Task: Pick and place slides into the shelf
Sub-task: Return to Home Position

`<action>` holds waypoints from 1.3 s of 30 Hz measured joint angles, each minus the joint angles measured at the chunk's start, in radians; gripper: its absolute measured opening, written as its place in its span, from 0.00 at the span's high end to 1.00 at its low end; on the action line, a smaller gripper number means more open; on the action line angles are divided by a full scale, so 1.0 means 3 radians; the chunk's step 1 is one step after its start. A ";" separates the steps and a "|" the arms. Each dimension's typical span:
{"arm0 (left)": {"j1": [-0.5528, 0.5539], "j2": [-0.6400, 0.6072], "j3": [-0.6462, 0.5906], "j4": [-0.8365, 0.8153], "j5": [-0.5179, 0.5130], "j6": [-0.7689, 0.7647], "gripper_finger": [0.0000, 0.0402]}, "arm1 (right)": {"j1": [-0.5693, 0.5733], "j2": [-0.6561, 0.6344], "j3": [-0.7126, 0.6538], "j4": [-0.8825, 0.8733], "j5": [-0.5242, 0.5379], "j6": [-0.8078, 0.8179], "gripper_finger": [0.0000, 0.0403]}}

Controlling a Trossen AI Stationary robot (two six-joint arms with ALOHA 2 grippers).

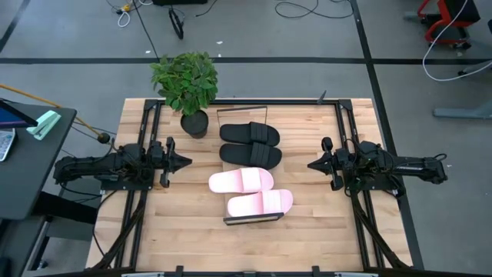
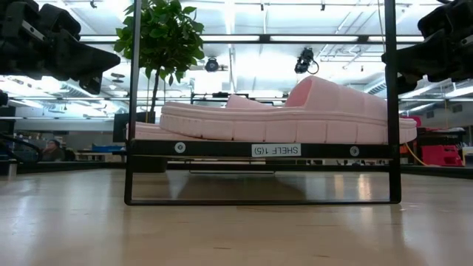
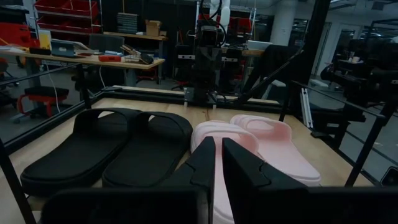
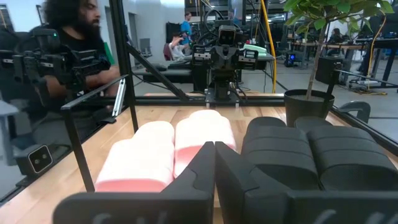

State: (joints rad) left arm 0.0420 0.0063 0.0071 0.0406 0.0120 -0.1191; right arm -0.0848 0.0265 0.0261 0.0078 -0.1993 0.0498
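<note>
From above I see all four slides (image 1: 250, 156) lined up on the shelf (image 1: 250, 220) mid-table (image 1: 154, 231), so I judge only parking remains, with the left gripper (image 1: 187, 162) and right gripper (image 1: 310, 165) level and clear of the shelf's long sides; low down, a pink slide (image 2: 295, 118) fills the shelf's near end; each wrist view shows fingers (image 3: 245, 171) pressed together.

black slides (image 1: 249, 133): matte | pink slides (image 1: 241, 181): smooth | shelf (image 1: 250, 221): black metal frame | table (image 1: 307, 238): pale glossy wood
</note>
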 joint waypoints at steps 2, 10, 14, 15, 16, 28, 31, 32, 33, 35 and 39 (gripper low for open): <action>-0.0001 -0.0001 0.0000 0.0000 0.0000 -0.0001 0.91 | 0.0000 0.0000 0.0000 0.0000 0.0000 0.0000 0.96; 0.0000 0.0000 0.0000 0.0000 0.0001 0.0000 0.95 | 0.0000 0.0000 0.0000 0.0000 0.0000 0.0000 0.96; -0.0001 0.0000 0.0000 -0.0001 0.0000 0.0001 0.95 | 0.0000 0.0000 0.0000 0.0000 0.0000 0.0000 0.97; -0.0001 0.0000 -0.0001 0.0000 0.0001 -0.0001 0.95 | 0.0000 0.0000 0.0000 0.0000 0.0000 0.0000 0.97; -0.0001 0.0000 0.0000 0.0000 0.0000 -0.0002 0.95 | 0.0000 0.0000 0.0000 -0.0001 0.0000 0.0000 0.97; -0.0001 0.0000 0.0000 0.0000 0.0000 -0.0001 0.92 | 0.0001 0.0000 0.0000 -0.0001 0.0000 0.0000 0.97; -0.0001 0.0000 0.0000 -0.0001 0.0000 -0.0001 0.93 | 0.0001 0.0000 0.0000 -0.0001 -0.0001 0.0000 0.97; -0.0001 0.0000 0.0000 0.0000 0.0000 -0.0002 0.94 | 0.0000 0.0000 0.0000 -0.0001 0.0000 0.0000 0.97; -0.0001 0.0000 0.0000 0.0000 0.0000 -0.0001 0.94 | 0.0000 0.0000 0.0000 0.0000 0.0000 0.0000 0.97; -0.0001 0.0000 0.0000 0.0000 0.0001 0.0000 0.95 | 0.0001 0.0000 0.0000 -0.0001 0.0000 0.0000 0.97; 0.0000 -0.0001 0.0000 -0.0001 0.0001 0.0000 0.95 | 0.0000 0.0000 0.0000 -0.0001 0.0000 0.0000 0.97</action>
State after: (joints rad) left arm 0.0421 0.0059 0.0071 0.0403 0.0122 -0.1192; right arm -0.0849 0.0265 0.0261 0.0074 -0.1993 0.0499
